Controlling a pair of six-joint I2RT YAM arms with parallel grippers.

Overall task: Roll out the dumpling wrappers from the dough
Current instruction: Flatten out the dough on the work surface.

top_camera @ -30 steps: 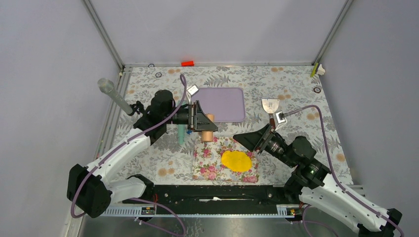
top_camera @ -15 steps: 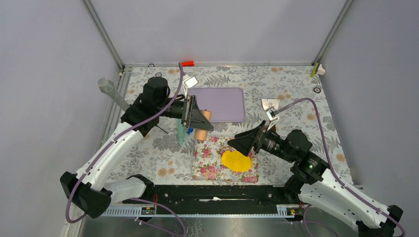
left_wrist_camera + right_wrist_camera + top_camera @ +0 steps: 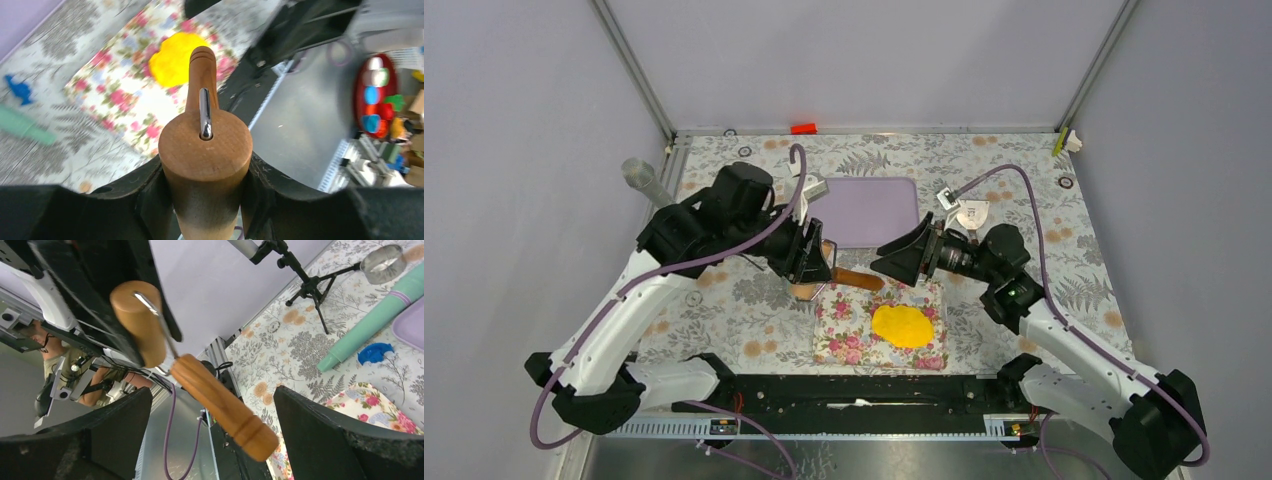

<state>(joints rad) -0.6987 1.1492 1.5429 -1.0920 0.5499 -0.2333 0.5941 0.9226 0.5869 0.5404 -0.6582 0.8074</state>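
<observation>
The dough (image 3: pixel 902 325) is a flattened yellow lump on the floral mat (image 3: pixel 844 322), and it also shows in the left wrist view (image 3: pixel 175 57). No dumpling wrappers are in view. My left gripper (image 3: pixel 809 268) (image 3: pixel 205 172) is shut on the barrel of a wooden roller (image 3: pixel 205 145), held just beyond the mat's far left corner. The roller's handle (image 3: pixel 856 278) (image 3: pixel 222 407) points right. My right gripper (image 3: pixel 886 262) (image 3: pixel 212 427) is open, with the handle's tip in the gap between its fingers and no contact visible.
A purple tray (image 3: pixel 864 210) lies behind the mat, with a metal scraper (image 3: pixel 969 212) to its right. A green rolling pin (image 3: pixel 370 322), a blue cutter (image 3: pixel 375 352) and a metal ring (image 3: pixel 382 262) lie left of the mat. A clear tube (image 3: pixel 646 182) stands on a black tripod at the left.
My left arm has raised and tilted the roller so its handle points right. My right gripper has swung left and back to the handle, with its jaws widening.
</observation>
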